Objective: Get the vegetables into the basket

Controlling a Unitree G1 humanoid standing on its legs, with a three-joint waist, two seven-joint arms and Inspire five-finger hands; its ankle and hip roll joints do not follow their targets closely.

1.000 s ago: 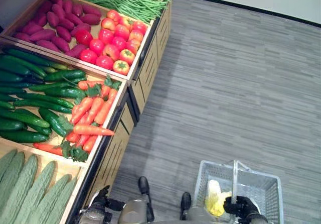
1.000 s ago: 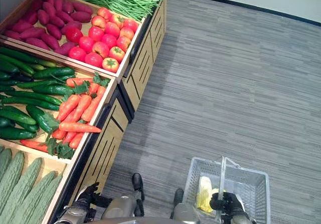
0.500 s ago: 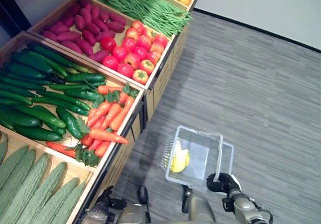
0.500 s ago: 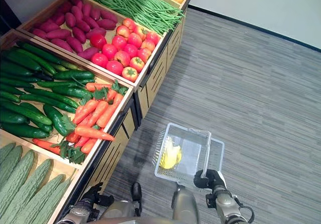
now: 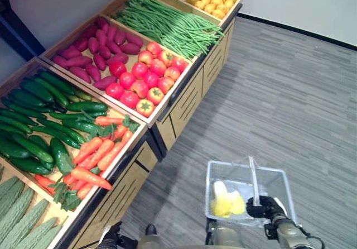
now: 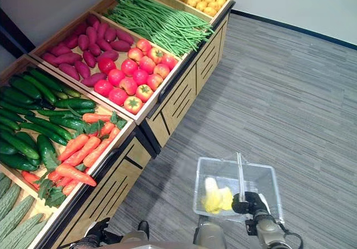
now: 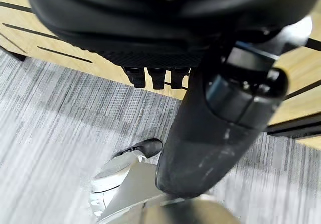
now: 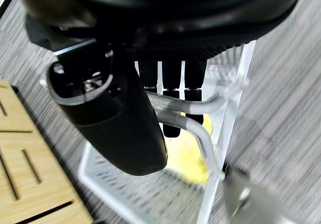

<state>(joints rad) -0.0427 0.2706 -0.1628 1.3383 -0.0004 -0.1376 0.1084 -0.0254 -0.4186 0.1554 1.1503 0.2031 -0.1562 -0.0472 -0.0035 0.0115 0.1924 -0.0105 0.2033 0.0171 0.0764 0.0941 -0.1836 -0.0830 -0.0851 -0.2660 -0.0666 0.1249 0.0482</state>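
Basket in hand beside the produce display

We carry the basket (image 5: 245,196) by its handle (image 5: 254,179), our right robot hand (image 5: 261,209) curled around it, a yellow vegetable (image 5: 226,203) already inside; the carrots (image 5: 93,154) and tomatoes (image 5: 142,82) lie in bins along the display's near edge. Our left robot hand (image 7: 158,76) hangs low, fingers relaxed and empty. We should keep the basket level and bring it close under the bin edge before reaching

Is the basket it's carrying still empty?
No, the basket held by the right hand already has a yellow vegetable inside.
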